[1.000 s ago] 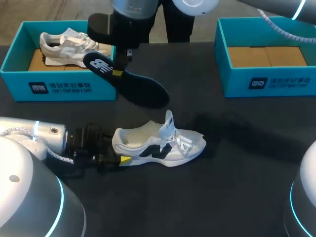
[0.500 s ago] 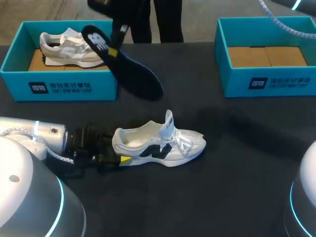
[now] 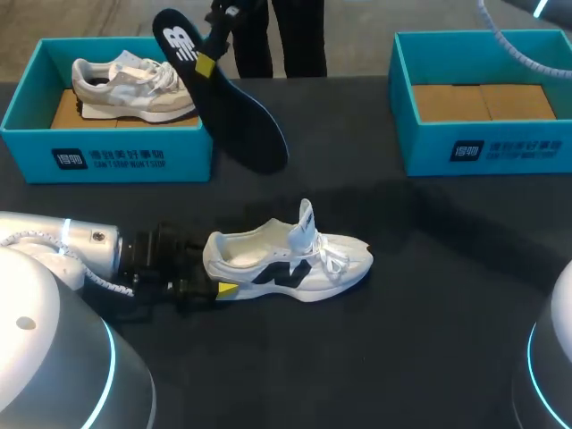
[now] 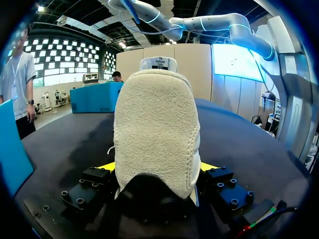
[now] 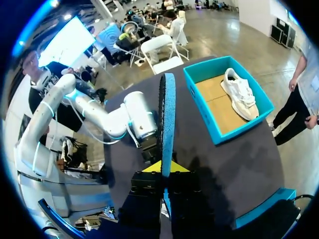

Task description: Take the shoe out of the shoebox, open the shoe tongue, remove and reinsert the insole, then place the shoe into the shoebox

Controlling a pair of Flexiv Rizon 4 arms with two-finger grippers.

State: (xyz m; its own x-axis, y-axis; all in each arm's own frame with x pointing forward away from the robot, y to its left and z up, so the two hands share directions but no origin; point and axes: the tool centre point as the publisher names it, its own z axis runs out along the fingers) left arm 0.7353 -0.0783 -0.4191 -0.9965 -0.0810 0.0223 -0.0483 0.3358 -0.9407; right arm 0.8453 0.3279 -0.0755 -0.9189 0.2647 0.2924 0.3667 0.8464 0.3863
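A white shoe (image 3: pixel 288 256) with dark side marks lies on its sole on the black table, tongue raised and toe pointing right. My left gripper (image 3: pixel 217 288) lies low at its heel. In the left wrist view the fleecy heel (image 4: pixel 155 129) fills the gap, with a yellow fingertip (image 4: pixel 107 167) pressed against each side. The dark blue insole (image 3: pixel 231 112) hangs tilted in the air above the left shoebox's near right corner. My right gripper (image 3: pixel 208 63) is shut on it near the heel end. In the right wrist view the insole (image 5: pixel 167 117) stands edge-on between the right gripper (image 5: pixel 162 167) tips.
A teal shoebox (image 3: pixel 107 156) at the back left holds a second white shoe (image 3: pixel 130 88). Another teal shoebox (image 3: pixel 483 143) at the back right shows only its cardboard floor. My left arm (image 3: pixel 80 250) lies along the table's front left.
My right gripper has lifted the insole higher and carried it back and to the left, away from the shoe. The shoe and my left arm have stayed in place.
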